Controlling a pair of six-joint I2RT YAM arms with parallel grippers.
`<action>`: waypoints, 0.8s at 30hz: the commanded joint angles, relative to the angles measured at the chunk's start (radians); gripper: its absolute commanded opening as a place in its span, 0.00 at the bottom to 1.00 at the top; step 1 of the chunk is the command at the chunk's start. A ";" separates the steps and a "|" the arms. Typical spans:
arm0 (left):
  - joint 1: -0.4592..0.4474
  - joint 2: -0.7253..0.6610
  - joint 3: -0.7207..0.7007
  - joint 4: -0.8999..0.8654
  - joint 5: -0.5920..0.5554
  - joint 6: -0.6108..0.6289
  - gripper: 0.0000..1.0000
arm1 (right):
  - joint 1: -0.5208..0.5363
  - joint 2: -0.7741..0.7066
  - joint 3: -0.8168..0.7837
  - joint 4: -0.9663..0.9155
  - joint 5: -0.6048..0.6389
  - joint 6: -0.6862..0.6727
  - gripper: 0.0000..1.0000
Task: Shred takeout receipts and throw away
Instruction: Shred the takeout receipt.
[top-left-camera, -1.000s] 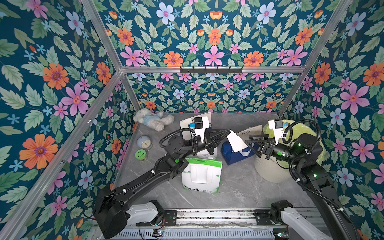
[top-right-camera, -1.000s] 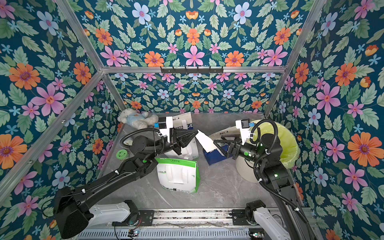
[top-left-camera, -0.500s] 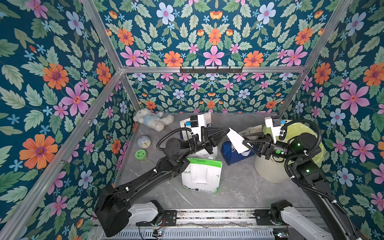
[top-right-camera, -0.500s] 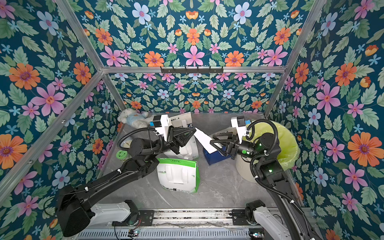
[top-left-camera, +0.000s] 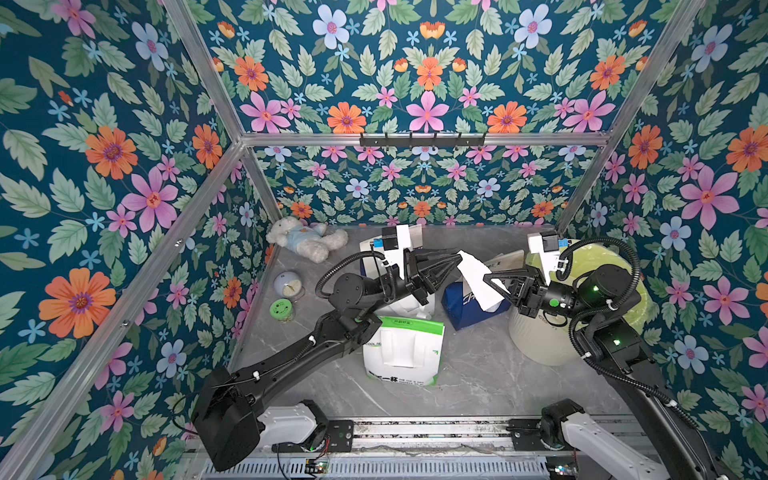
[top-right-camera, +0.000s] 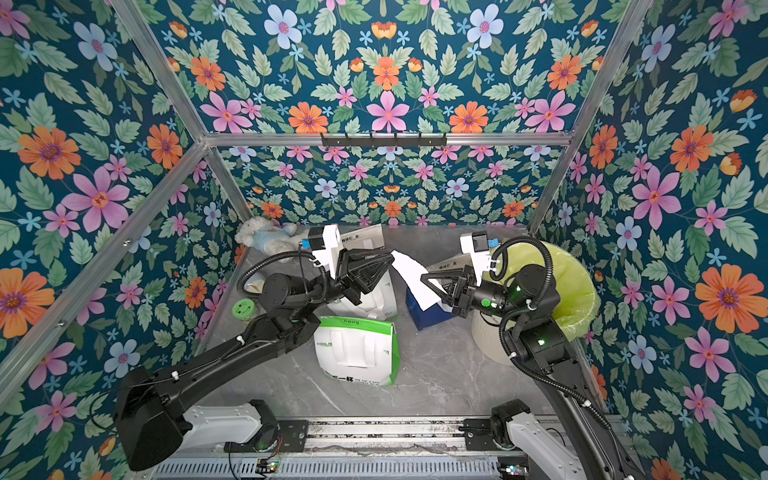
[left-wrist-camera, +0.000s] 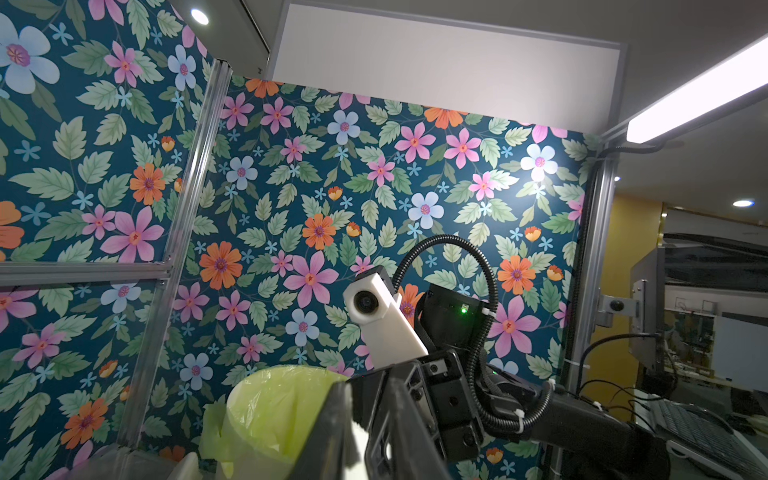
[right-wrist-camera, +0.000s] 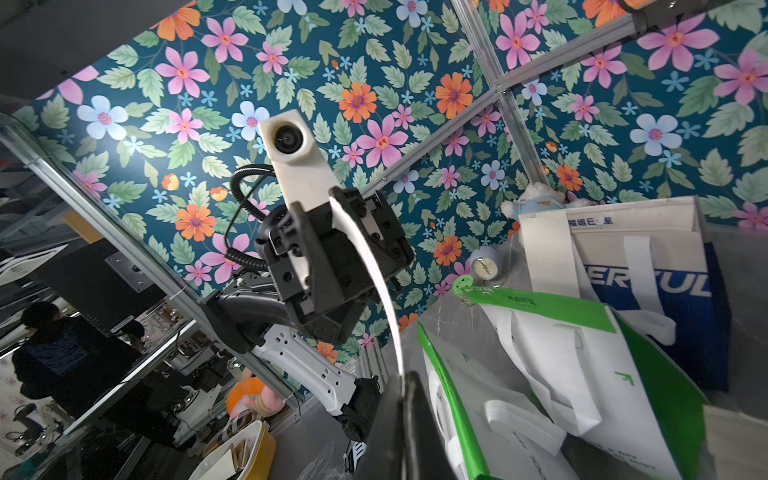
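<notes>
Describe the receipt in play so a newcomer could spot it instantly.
Start at the cream bin with the yellow-green liner, then look to the blue bag beside it. Above that bag the receipt hangs between the left hand and right hand. Unlike the printed bags, it is plain white, thin and curled.

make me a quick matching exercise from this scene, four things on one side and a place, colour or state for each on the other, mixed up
Things:
1 receipt
2 teddy bear
3 bin liner
4 blue bag

Descriptions:
a in the far left corner of the table
b yellow-green
c clamped in the right gripper
d standing beside the bin

Pairs: 1-c, 2-a, 3-b, 4-d
</notes>
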 joint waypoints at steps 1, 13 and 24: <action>-0.001 -0.030 0.051 -0.245 0.002 0.182 0.99 | 0.001 0.010 0.043 -0.146 0.000 -0.037 0.00; 0.003 0.118 0.633 -1.424 0.272 0.974 0.96 | 0.001 0.008 0.186 -0.560 -0.151 -0.337 0.00; 0.002 0.250 0.775 -1.551 0.487 0.977 0.57 | 0.002 0.006 0.203 -0.648 -0.157 -0.383 0.00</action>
